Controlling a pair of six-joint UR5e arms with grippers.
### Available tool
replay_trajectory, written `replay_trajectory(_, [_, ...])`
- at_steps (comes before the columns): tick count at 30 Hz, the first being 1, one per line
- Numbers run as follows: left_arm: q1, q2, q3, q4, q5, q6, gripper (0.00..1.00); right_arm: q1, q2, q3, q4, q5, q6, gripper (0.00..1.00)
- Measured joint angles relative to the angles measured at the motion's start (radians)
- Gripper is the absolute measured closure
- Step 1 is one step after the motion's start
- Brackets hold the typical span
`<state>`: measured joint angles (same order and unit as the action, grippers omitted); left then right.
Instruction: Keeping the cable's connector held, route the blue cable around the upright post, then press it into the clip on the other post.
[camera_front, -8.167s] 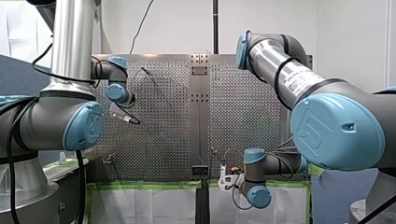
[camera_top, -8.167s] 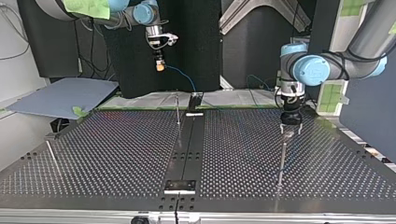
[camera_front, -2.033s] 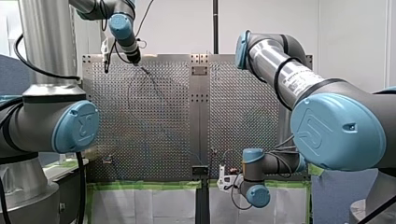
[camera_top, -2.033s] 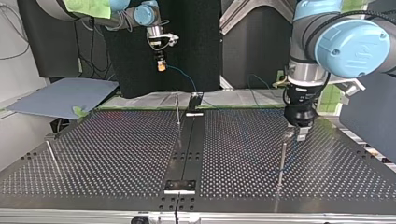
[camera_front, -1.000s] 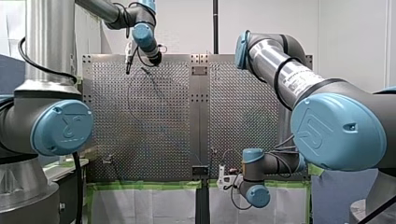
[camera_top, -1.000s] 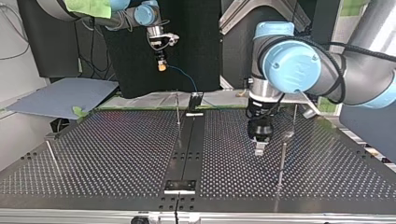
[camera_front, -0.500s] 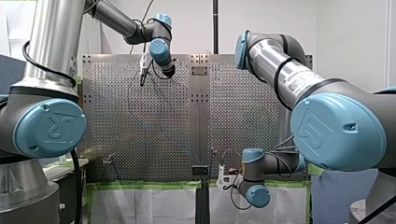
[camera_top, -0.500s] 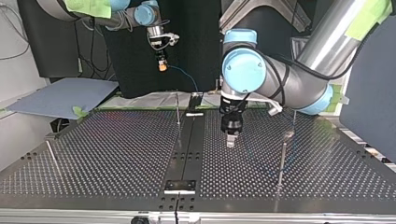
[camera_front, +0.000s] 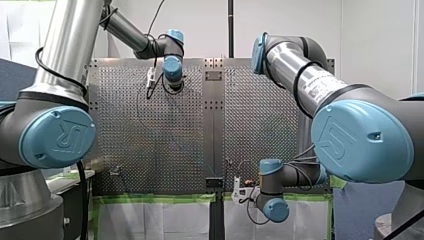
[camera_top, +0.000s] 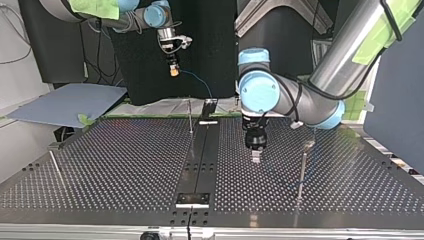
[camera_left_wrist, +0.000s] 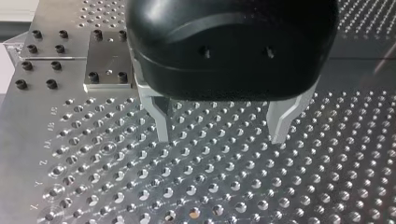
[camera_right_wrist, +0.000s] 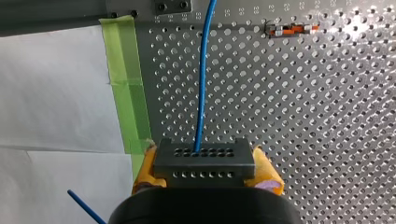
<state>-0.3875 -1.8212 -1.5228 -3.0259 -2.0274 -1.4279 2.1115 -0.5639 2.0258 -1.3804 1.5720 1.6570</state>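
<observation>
Nearest in the top view stand two slim posts, the right-side post (camera_top: 301, 172) and the left-side post (camera_top: 56, 167). Just behind, my left gripper (camera_left_wrist: 219, 137) hangs over the perforated table (camera_left_wrist: 93, 186), its two metal fingers (camera_left_wrist: 161, 123) spread wide, empty. A third post (camera_top: 190, 117) follows. Farthest, my right gripper (camera_right_wrist: 205, 170) clamps two yellow pads (camera_right_wrist: 266, 168) on the one connector (camera_right_wrist: 204, 158); the one blue cable (camera_right_wrist: 202, 84) leaves it, passing around the right-side post.

You see the thin blue cable (camera_right_wrist: 201, 84) running straight out of the dark grey perforated connector block (camera_right_wrist: 204, 163); the slim metal post (camera_top: 190, 117) stands upright.
</observation>
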Motion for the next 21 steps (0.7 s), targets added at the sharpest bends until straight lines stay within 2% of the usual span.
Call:
replay_trajectory(4, [-0.002, -0.024, 0.000, 0.028, -0.006, 0.028, 0.01, 0.000, 0.000, 0.000, 0.000, -0.001, 0.000, 1.00])
replay_trajectory(11, [0.003, -0.074, 0.000, 0.063, -0.059, 0.098, 0.01, 0.001, 0.000, 0.000, 0.000, -0.002, 0.000, 1.00])
replay_trajectory(15, [0.005, -0.079, 0.000, 0.099, -0.081, 0.129, 0.01, 0.003, 0.000, 0.000, -0.001, -0.004, 0.000, 1.00])
replay_trajectory(21, [0.017, -0.081, 0.000, 0.142, -0.090, 0.146, 0.01, 0.004, 0.000, 0.000, -0.003, -0.004, 0.000, 1.00])
